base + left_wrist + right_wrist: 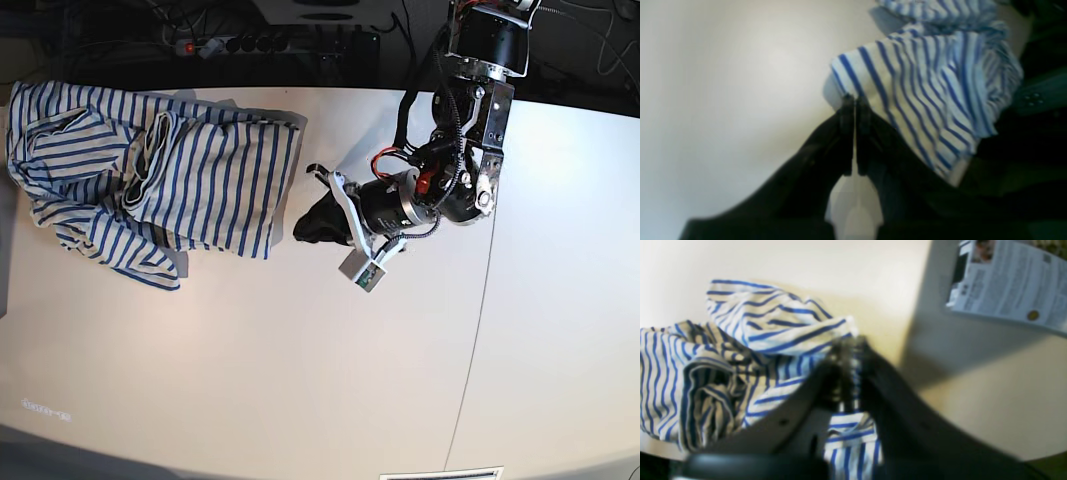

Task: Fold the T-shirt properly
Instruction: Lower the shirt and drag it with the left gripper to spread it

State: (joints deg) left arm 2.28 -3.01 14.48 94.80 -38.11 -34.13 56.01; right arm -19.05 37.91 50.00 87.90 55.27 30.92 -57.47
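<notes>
Closing empty right gripper above striped cloth, showing left gripper [855, 113] shut in the air beside the shirt, hold unclear, T-shirt [150, 180] lying crumpled at 10 o'clock on table [300, 380], likely beginning the spread-out step, next needing lifting and flattening.

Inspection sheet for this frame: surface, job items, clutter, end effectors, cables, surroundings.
Surface: white table, one seam.
Job's things: T-shirt crumpled, unfolded, near a far corner.
Clutter: printed sheet on the table.
End effectors: left end effector shut in the air beside the shirt; right end effector closing above striped cloth, not seen in the base view.
Cables: power strip and wires behind the table.
Surroundings: dark, power strip and wires seen.
</notes>
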